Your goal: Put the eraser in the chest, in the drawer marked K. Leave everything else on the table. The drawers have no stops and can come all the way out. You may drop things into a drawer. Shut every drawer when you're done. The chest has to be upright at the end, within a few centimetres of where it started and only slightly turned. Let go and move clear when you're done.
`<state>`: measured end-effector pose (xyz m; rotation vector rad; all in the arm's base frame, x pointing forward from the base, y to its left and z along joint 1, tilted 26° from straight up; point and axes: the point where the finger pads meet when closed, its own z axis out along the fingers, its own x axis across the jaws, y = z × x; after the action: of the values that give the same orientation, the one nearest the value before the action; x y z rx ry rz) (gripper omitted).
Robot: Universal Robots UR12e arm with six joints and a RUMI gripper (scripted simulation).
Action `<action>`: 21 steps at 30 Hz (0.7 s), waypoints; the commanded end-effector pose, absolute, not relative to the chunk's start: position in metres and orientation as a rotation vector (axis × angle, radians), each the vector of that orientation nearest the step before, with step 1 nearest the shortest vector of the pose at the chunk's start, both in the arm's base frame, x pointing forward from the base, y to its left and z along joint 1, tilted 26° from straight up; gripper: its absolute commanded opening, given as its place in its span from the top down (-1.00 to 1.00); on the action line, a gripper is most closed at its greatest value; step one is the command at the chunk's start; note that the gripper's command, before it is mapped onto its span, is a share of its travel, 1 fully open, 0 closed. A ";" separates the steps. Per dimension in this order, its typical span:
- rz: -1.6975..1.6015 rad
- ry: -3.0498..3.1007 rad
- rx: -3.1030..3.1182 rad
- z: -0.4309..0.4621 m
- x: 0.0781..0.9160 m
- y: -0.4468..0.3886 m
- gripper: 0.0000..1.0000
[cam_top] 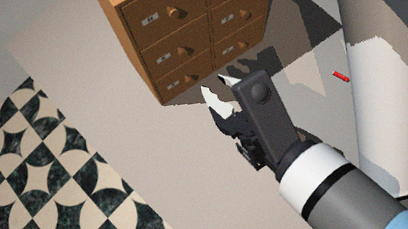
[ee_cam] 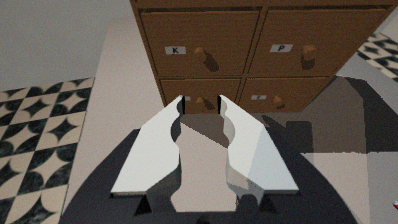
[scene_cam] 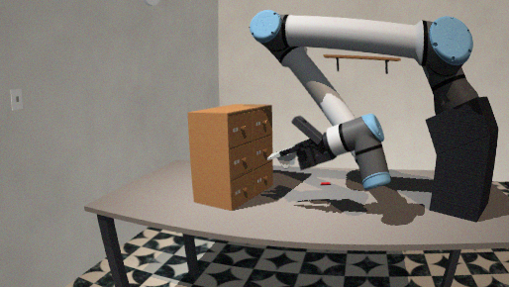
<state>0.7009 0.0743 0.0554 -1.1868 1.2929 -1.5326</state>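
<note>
Chest [cam_top: 132, 41] [scene_cam: 210, 158] [ee_cam: 200, 30] — six drawers, six knobs

Top: high, steep down | ext: side-on, far | wrist: close, fwd/down | top+wrist share chest [cam_top: 133, 44] [scene_cam: 210, 158] [ee_cam: 200, 40] fronts

We log an orange-brown chest [cam_top: 133, 26] [scene_cam: 210, 158] [ee_cam: 200, 30], knobs of like brown, labels pale with dark letters. Table [cam_top: 121, 147] [scene_cam: 163, 218] [ee_cam: 100, 95]: pinkish grey. Floor [cam_top: 45, 179] [scene_cam: 317, 267] [ee_cam: 35, 130]: cream and green-black, curved shapes in a repeating tile pattern; seen from above, at eight o'clock. Arm [cam_top: 388, 107] [scene_cam: 354, 37]: white and dark grey, light-blue caps. Gripper [cam_top: 222, 102] [scene_cam: 272, 156] [ee_cam: 201, 97]: black body, whitish fingers. Small red piece [cam_top: 341, 76] [scene_cam: 325, 183], at three o'clock from above. Walls: grey, beige.
</note>
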 end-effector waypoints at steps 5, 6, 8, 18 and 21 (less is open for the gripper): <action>-1.497 1.358 -1.231 0.059 0.694 0.077 0.61; -1.489 1.372 -1.241 0.060 0.693 0.077 0.61; -1.472 1.402 -1.262 0.061 0.689 0.078 0.61; -1.359 1.577 -1.381 0.071 0.673 0.085 0.61; -1.346 1.596 -1.394 0.072 0.670 0.085 0.61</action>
<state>0.6735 0.0831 0.0674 -1.3559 1.5303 -1.3884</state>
